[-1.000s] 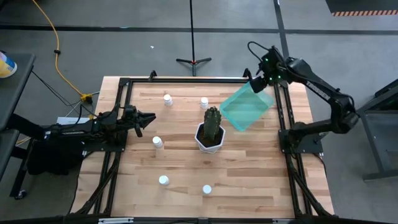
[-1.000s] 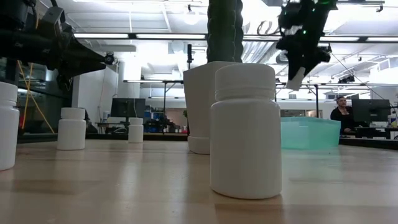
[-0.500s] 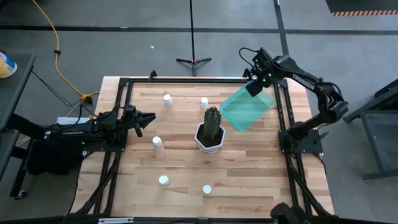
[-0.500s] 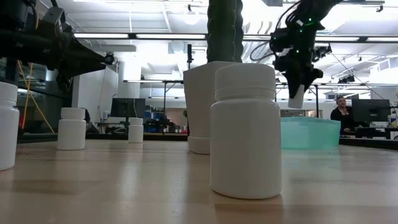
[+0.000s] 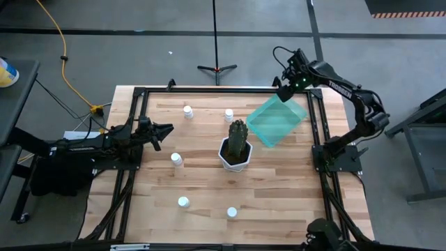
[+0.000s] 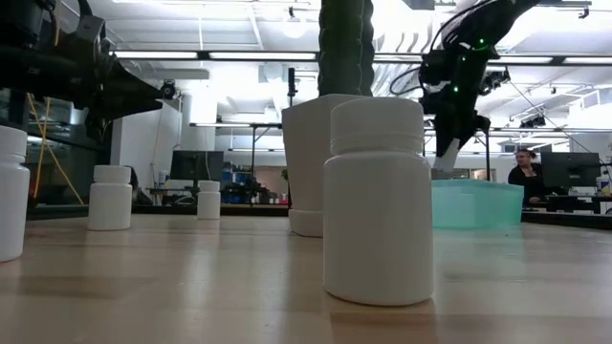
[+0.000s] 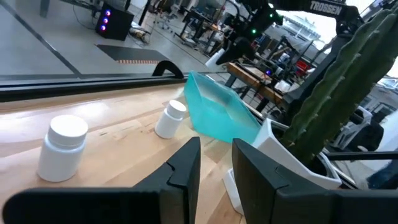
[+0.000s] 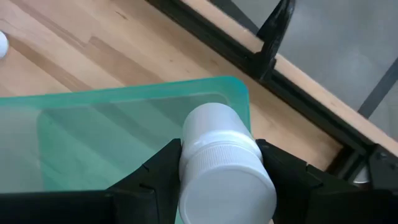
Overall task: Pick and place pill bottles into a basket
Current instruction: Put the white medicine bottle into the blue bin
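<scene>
Currently no bottle lies in the basket [image 5: 276, 120]; five pill bottles [image 5: 176, 159] stand scattered on the bench [image 5: 209, 188]. One more bottle [image 8: 221, 158] is clamped in the right hand [image 5: 286, 91], above the basket's far corner. Left hand [image 5: 166, 130], fingers slightly parted, holds nothing, waiting at the bench's left edge.

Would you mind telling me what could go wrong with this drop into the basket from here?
1. The right hand holds a pill bottle over the far corner of the basket, near its rim. Released there, it may clip the rim and land outside.
2. In the low view the bottle hangs above the basket's wall, so it might bounce out of the shallow tray.
3. The basket sits close to the cactus pot; a nudge could push it against the pot.
</scene>
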You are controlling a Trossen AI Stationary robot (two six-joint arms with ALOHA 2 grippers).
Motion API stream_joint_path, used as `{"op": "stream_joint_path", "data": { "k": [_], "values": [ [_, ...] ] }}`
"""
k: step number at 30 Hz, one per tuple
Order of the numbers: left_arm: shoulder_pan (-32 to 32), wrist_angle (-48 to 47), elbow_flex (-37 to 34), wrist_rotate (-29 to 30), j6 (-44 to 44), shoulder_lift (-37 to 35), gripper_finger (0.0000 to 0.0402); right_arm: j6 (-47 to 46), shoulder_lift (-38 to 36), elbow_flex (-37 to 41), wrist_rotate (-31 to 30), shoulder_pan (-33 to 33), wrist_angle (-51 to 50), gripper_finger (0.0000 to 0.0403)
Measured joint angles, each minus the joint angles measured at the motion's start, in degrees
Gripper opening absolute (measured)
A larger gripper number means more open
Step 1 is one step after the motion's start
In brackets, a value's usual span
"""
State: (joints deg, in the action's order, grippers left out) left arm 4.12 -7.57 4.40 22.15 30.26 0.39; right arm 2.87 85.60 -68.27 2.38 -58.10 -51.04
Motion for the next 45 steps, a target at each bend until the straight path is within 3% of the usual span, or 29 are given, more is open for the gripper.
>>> {"op": "stream_joint_path", "data": {
  "k": [15,23,45],
  "values": [
    [0.0,-0.09,0.0,1.07,0.02,0.0,0.0127,-2.35,0.04,9.06,0.86,1.13,11.22,0.0174],
    [-0.01,-0.11,0.0,2.5,0.04,0.01,0.0127,-1.32,0.04,13.06,-3.18,3.64,15.79,0.0174],
    [-0.01,-0.31,0.0,3.06,0.09,0.0,0.0127,1.55,5.44,12.94,-3.33,3.9,15.32,0.0174]
  ]
}}
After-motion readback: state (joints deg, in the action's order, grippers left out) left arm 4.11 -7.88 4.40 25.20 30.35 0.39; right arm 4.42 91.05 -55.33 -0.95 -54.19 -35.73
